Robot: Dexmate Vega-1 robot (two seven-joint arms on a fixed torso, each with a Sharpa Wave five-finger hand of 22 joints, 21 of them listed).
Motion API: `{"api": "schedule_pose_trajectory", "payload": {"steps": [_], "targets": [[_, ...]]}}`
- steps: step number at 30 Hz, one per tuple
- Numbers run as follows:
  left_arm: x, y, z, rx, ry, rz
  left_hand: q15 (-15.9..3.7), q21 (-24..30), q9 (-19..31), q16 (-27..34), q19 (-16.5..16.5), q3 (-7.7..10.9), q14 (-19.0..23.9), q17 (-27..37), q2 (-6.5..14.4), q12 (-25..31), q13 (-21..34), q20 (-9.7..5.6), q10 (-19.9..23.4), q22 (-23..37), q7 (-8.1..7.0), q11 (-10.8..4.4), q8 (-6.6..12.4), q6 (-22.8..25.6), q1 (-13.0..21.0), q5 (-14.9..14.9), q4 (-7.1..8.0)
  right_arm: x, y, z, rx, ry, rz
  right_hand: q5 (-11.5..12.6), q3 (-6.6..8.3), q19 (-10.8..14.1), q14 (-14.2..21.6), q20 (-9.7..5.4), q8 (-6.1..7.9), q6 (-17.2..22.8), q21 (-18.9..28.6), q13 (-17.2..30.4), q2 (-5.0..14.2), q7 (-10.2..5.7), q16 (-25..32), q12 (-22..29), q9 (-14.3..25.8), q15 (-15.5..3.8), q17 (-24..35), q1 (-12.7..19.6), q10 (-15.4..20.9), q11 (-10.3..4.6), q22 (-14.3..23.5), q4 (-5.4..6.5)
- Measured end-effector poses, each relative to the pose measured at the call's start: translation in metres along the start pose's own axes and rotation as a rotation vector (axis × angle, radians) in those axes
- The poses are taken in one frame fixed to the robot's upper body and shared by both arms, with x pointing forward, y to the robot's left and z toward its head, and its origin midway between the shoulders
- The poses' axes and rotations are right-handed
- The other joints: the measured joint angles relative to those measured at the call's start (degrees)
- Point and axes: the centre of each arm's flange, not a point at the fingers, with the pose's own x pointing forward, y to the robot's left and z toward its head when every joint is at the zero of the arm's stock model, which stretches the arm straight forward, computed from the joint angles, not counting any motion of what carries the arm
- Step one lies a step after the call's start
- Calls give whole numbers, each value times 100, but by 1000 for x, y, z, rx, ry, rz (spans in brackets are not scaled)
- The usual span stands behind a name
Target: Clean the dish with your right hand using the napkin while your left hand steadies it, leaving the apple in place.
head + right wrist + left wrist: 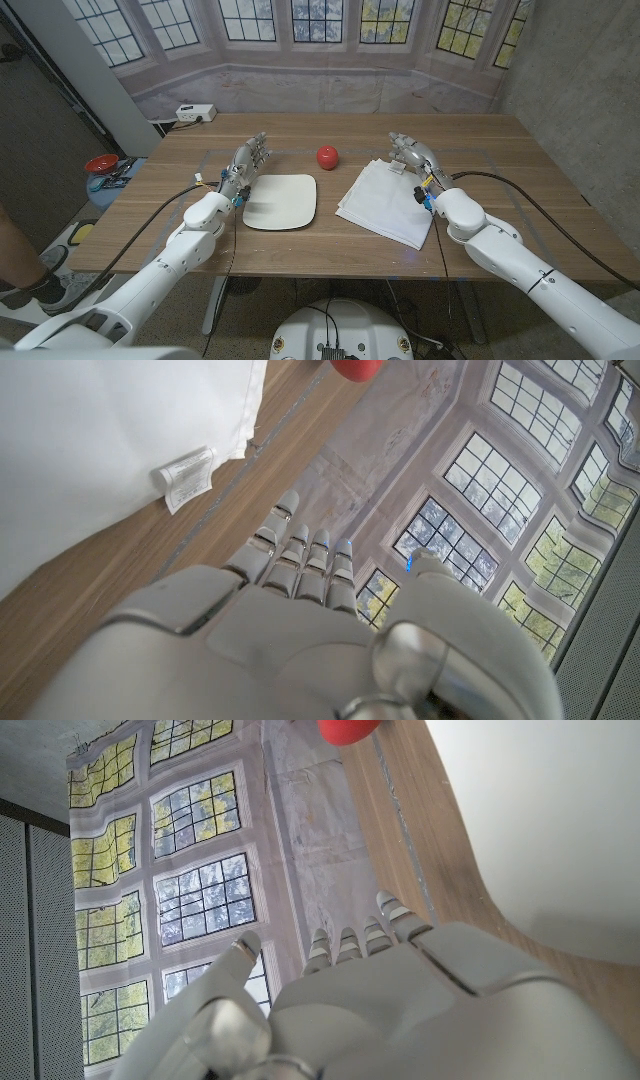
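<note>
Right wrist view shows the napkin's (110, 440) sewn label — head view shows both hands empty, fingers extended.

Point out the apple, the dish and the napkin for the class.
apple (328, 156), head view, middle of its red skin.
dish (281, 201), head view, centre of its bare white face.
napkin (388, 199), head view, middle of the folded white cloth.

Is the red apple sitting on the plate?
No, the apple sits on the bare table, behind the dish and apart from it.
</note>
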Motion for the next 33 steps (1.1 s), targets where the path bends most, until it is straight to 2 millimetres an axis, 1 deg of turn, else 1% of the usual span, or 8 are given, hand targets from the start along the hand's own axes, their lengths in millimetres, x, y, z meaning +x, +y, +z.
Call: {"api": "schedule_pose_trajectory", "payload": {"steps": [5,7,16,18,21,29,31,33], "targets": [[1,-1,1,-1,-3,2,8,0,0,22,45,22,8,0,1,22,0,-18,61,0,29,2,0,73,1,0,-22,-1,4,5,-45,11,9,0,16,62,-32,-62,0,0,-43,0,-30,0,0,0,0,32,-15,30,-12,49,0,-81],[1,-1,1,-1,-8,3,19,0,0,22,63,46,46,0,3,22,0,0,93,0,8,34,0,113,3,0,-46,-3,6,8,-73,18,13,0,16,62,-54,-62,0,4,-45,0,-44,4,0,0,0,53,-24,44,-12,49,0,-111],[2,-1,1,-2,-16,-3,7,0,-1,22,63,70,71,1,48,22,-1,0,112,-1,8,14,0,112,48,0,-70,-9,12,21,-202,44,36,-22,8,62,-72,-62,0,44,-101,0,-91,44,0,0,0,72,-41,121,12,68,0,-213],[1,-2,0,-3,-18,-5,7,0,0,22,62,70,71,1,25,22,-1,0,112,-1,8,14,0,112,70,0,-70,-10,13,23,-235,48,38,-23,1,68,-72,-56,0,74,-128,0,-113,33,0,0,0,72,-67,144,41,59,0,-269],[2,-2,1,-3,-22,-8,7,0,-1,22,62,69,71,1,26,22,0,0,112,0,-3,14,0,164,70,0,-70,-12,16,28,-270,49,45,-22,-16,102,-72,-21,0,73,-128,0,-136,33,0,1,0,72,-67,166,64,36,0,-285],[3,-2,2,0,-26,-20,7,0,-1,22,62,92,71,1,25,22,-1,0,123,-1,-3,2,0,163,70,0,-94,-16,21,37,-389,61,52,-22,-47,124,-72,-43,23,125,-178,0,-158,23,0,22,0,72,-67,188,134,26,0,-316],[3,-2,2,0,-27,-23,7,0,-1,22,86,76,71,1,25,22,0,-24,123,-1,-3,2,0,163,70,0,-110,-16,22,38,-409,65,51,-22,-25,133,-72,-52,23,174,-190,0,-160,22,0,22,-1,72,-67,187,133,26,0,-341],[3,-2,3,2,-29,-26,7,0,-1,22,93,76,71,1,25,22,-1,-32,123,-1,-3,2,0,163,70,0,-110,-17,24,40,-441,67,57,-22,-55,133,-72,-52,23,186,-210,0,-191,22,0,22,0,72,-67,156,133,26,0,-371]]}}
